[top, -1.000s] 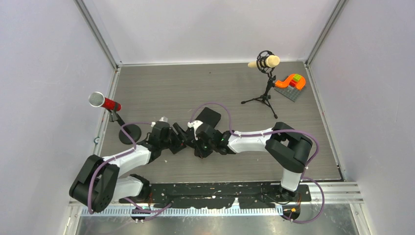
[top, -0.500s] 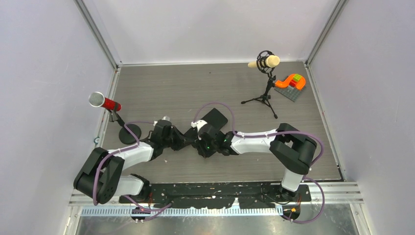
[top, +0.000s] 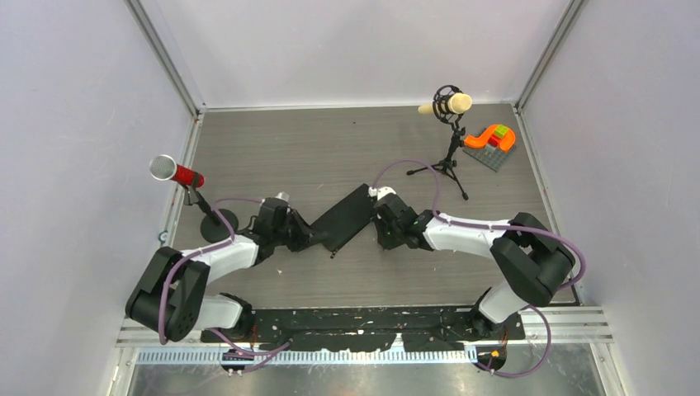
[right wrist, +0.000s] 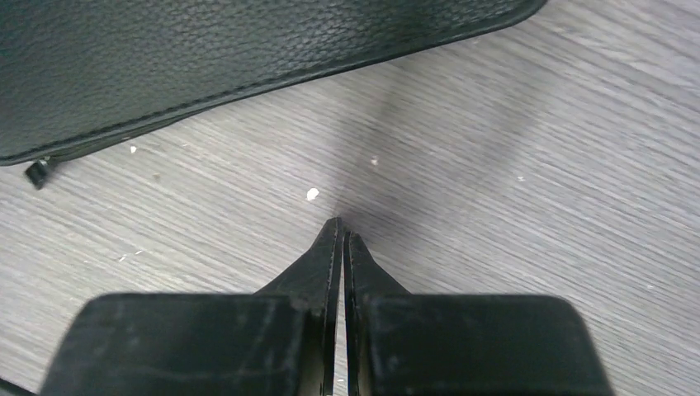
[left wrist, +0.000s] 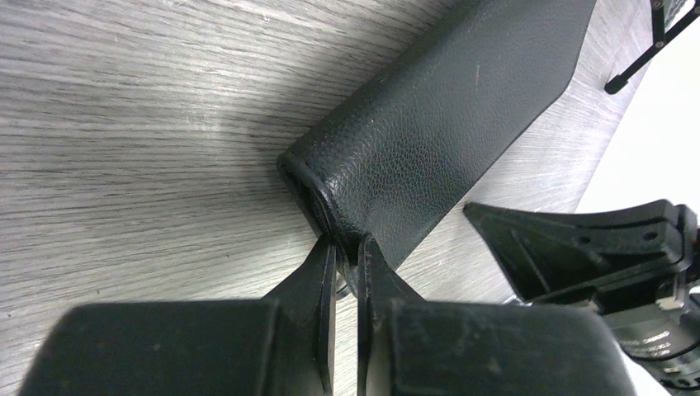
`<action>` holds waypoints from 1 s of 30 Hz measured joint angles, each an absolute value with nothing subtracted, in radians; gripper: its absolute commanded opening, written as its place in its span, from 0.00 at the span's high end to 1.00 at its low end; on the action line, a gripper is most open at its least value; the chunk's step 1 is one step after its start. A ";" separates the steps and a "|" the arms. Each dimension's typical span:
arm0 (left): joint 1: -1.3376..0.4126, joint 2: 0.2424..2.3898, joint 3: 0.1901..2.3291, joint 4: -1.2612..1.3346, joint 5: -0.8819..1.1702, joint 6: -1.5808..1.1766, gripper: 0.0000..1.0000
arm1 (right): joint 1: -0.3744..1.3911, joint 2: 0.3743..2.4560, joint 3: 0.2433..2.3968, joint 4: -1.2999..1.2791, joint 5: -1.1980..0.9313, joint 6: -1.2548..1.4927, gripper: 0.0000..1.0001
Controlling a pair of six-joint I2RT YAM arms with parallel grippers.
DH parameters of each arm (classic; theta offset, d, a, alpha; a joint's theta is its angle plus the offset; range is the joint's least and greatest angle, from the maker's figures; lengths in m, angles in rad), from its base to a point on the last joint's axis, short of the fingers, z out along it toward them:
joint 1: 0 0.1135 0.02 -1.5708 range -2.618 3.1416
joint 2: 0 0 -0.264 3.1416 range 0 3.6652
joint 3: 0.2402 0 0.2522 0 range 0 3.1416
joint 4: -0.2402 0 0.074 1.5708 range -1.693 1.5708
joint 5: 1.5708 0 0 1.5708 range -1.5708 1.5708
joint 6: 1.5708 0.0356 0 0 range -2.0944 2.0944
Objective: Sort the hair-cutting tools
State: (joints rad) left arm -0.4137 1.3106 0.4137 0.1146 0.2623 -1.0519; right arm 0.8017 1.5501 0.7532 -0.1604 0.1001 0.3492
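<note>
Left pincer (left wrist: 345, 247) is clamping the zippered case's (left wrist: 446, 124) corner; right pincer (right wrist: 339, 229) is pointing, clenched and empty, beside it. No scissors or combs are showing; by my judgement, sorting is not yet starting.

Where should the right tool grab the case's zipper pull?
Pinch the zipper pull by its free end, where it juts from the seam of the case over the table. Come low from the table side; the right tool, now shut, must open first. The left tool clamps the case's end, likely steadying it.
</note>
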 measured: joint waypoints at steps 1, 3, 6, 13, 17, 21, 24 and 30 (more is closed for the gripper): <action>-0.414 1.311 0.419 0.107 0.263 -1.043 1.00 | 0.795 1.551 0.760 -0.173 0.107 0.344 0.95; -0.413 1.311 0.425 0.097 0.262 -1.033 1.00 | 0.787 1.554 0.771 -0.193 0.112 0.334 0.91; -0.412 1.306 0.425 0.093 0.262 -1.029 1.00 | 0.800 1.554 0.770 -0.186 0.103 0.323 0.73; -0.410 1.304 0.411 0.115 0.263 -1.050 1.00 | 0.984 1.562 0.760 -0.120 0.104 0.350 0.45; -0.410 1.312 0.384 0.166 0.268 -1.092 1.00 | 1.078 1.597 0.794 -0.099 0.107 0.377 0.33; -0.405 1.317 0.374 0.186 0.274 -1.117 1.00 | 1.110 1.653 0.857 -0.096 0.111 0.393 0.28; -0.405 1.316 0.368 0.194 0.273 -1.126 1.00 | 1.118 1.702 0.910 -0.097 0.123 0.398 0.28; -0.405 1.309 0.358 0.206 0.267 -1.139 1.00 | 1.139 1.794 1.012 -0.112 0.212 0.398 0.31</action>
